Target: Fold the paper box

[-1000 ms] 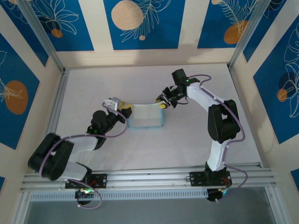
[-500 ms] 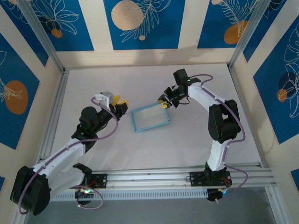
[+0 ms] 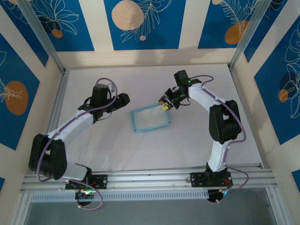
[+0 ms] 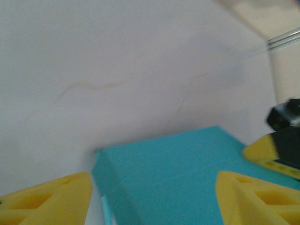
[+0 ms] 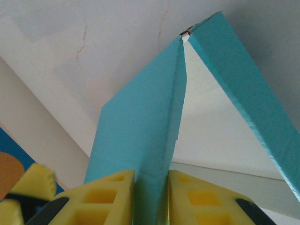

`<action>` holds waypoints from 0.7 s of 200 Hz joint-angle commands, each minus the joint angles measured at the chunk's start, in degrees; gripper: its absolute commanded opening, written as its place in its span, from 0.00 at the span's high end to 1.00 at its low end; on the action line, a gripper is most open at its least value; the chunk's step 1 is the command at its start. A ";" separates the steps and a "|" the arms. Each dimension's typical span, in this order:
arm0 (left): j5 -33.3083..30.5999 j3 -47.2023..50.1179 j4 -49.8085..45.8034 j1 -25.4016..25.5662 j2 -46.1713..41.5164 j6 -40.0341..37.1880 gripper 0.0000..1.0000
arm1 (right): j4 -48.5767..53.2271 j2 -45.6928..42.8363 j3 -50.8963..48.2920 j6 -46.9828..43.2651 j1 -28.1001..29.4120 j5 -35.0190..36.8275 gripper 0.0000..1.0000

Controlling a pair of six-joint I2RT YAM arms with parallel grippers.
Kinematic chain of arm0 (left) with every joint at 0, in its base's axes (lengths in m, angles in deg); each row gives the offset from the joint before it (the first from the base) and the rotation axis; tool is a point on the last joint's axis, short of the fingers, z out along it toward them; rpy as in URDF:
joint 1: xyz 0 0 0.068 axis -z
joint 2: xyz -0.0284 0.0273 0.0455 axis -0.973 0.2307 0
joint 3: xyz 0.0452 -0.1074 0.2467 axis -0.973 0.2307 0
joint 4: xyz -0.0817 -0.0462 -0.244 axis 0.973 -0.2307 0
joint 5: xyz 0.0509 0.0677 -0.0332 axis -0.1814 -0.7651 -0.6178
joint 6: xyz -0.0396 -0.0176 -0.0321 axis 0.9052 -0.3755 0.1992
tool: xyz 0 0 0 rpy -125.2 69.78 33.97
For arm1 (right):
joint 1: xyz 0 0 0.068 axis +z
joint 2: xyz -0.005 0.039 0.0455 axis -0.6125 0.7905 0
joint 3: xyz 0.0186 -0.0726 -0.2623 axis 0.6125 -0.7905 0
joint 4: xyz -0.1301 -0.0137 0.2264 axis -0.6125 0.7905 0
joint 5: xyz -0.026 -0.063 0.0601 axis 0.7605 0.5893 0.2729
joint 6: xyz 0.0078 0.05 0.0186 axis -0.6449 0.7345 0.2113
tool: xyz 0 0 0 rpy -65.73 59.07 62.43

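The paper box [image 3: 150,118] is a shallow light-blue rectangular tray, open side up, in the middle of the white table. My right gripper [image 3: 165,104] holds its far right corner. In the right wrist view the yellow fingers [image 5: 112,197] are shut on a blue wall of the box [image 5: 140,126], and another wall [image 5: 243,89] runs off to the right. My left gripper [image 3: 123,99] hovers to the left of the box, apart from it. Its jaws [image 4: 153,187] stand open, with a blue face of the box [image 4: 173,173] showing between the yellow fingers [image 4: 47,201].
An aluminium rail [image 3: 140,176] runs along the near edge by the arm bases. Metal frame posts [image 3: 44,37] and blue-patterned walls [image 3: 140,23] close in the table on three sides. In the left wrist view a yellow fingertip of the right gripper [image 4: 269,154] shows beside the box.
My left gripper has let go of the box's left side, opened and swung back up to the left. The box has turned slightly and settled. The right gripper has kept its hold.
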 commanded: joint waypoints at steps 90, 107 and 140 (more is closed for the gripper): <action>19.45 0.30 4.77 -1.43 9.14 23.34 0.34 | 2.78 1.37 1.36 1.34 -0.51 0.06 0.75; 20.54 1.46 7.43 -1.19 9.49 25.51 0.35 | 2.72 1.48 1.27 1.57 -0.53 -0.10 0.75; 21.28 2.74 8.87 -0.54 9.49 26.34 0.36 | 2.68 1.87 1.34 1.83 -0.65 -0.10 0.75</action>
